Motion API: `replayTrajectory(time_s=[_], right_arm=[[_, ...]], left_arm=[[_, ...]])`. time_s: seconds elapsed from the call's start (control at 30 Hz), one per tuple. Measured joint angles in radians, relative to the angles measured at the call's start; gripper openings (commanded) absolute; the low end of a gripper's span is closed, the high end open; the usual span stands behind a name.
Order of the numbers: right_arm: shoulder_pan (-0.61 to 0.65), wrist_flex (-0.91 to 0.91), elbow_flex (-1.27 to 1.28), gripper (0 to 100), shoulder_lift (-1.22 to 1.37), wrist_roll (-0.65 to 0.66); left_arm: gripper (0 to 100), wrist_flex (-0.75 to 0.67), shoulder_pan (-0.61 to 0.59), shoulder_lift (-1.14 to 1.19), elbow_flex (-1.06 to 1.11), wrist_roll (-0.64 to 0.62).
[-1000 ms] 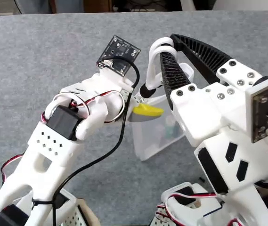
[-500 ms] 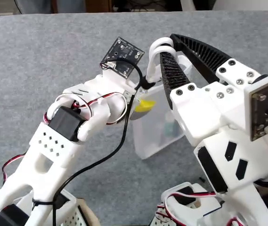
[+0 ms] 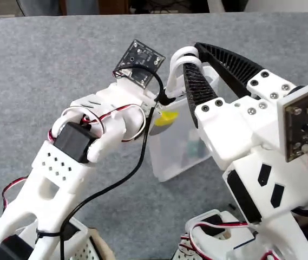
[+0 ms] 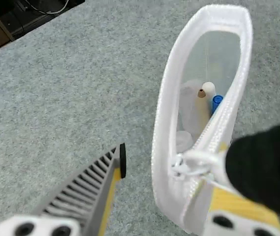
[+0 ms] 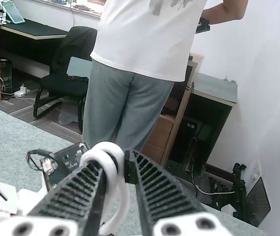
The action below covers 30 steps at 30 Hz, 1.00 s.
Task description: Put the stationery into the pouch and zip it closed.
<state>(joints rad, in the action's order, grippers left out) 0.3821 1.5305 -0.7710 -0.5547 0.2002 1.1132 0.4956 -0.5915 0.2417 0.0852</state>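
Pinching the white strap loop of the pouch [image 3: 170, 157], my right gripper [image 5: 116, 164] sits shut. My left gripper [image 4: 184, 162] gapes wide astride the zipper pull [image 4: 186, 161]. Probably light and floppy: take the pull.

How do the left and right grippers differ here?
The left gripper is open astride the pouch's zipper end; the right gripper is shut on the pouch's white strap loop. The left gripper's fingers are yellow-lined, the right gripper's black. Both are at the pouch.
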Motion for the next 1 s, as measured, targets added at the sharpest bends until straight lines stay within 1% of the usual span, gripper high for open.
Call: replayTrajectory(time_s=[0.2, 0.43, 0.53, 0.7, 0.77, 0.87, 1.0], right_arm=[[0.026, 0.000, 0.000, 1.2, 0.000, -0.003], [0.028, 0.000, 0.000, 1.2, 0.000, -0.003], [0.028, 0.000, 0.000, 1.2, 0.000, -0.003], [0.028, 0.000, 0.002, 1.2, 0.000, -0.003], [0.028, 0.000, 0.002, 1.2, 0.000, -0.003], [0.028, 0.000, 0.002, 1.2, 0.002, -0.003], [0.028, 0.002, 0.002, 1.2, 0.002, -0.003]], left_arm=[[30, 0.000, 0.000, 0.000, -0.012, 0.000], [29, 0.000, 0.000, 0.000, -0.012, 0.000], [22, 0.000, 0.000, 0.000, -0.012, 0.000], [2, 0.000, 0.000, 0.000, -0.012, -0.003], [5, 0.000, 0.000, 0.000, -0.012, -0.005], [3, 0.000, 0.000, 0.000, -0.012, -0.003], [3, 0.000, 0.000, -0.002, -0.012, -0.005]])
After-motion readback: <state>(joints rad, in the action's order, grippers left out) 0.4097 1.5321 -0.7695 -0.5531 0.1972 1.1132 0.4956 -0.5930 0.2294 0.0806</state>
